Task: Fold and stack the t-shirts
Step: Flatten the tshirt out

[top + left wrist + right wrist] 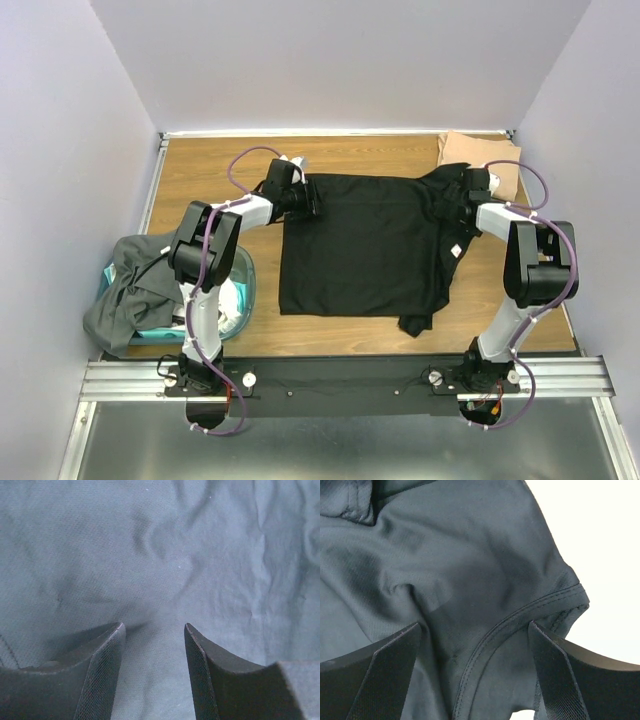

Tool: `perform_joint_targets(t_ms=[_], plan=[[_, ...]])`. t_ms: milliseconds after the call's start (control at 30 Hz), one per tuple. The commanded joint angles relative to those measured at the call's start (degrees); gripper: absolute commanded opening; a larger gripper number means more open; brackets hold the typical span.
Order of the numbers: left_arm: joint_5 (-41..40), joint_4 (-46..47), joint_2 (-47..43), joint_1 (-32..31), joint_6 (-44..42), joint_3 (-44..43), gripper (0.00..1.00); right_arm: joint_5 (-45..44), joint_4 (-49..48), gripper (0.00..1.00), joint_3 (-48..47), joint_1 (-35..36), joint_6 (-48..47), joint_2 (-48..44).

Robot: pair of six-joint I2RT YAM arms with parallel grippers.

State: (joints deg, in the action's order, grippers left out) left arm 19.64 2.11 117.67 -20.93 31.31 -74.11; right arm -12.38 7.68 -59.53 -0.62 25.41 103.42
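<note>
Right spread wide, left only part open. We see the left gripper (154, 627) over the black t-shirt (360, 245), right gripper (475, 625) astride, perhaps, its sleeve hem (530, 611).

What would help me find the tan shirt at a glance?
Look at the wooden table, far right corner by the back wall. The tan shirt lies there. It is the only pale beige cloth; the black shirt spread out beside it is much larger.
</note>
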Motion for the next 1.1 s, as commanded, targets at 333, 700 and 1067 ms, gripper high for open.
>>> perform_joint_targets(t_ms=[333, 700, 1067], plan=[[-3.2, -7.1, 6.4, 4.9, -5.5, -6.3, 0.59, -2.3, 0.8, 0.96, -2.5, -2.5, -5.5, 4.5], [-3.2, -12.7, 11.9, 5.2, -10.7, -21.6, 0.59, 2.3, 1.4, 0.99, -12.6, -2.8, -13.7, 7.6], [-4.0, -14.9, 0.8, 5.1, -9.7, -17.0, 0.59, 15.3, 5.0, 0.98, -8.2, -2.5, -7.7, -5.9]])
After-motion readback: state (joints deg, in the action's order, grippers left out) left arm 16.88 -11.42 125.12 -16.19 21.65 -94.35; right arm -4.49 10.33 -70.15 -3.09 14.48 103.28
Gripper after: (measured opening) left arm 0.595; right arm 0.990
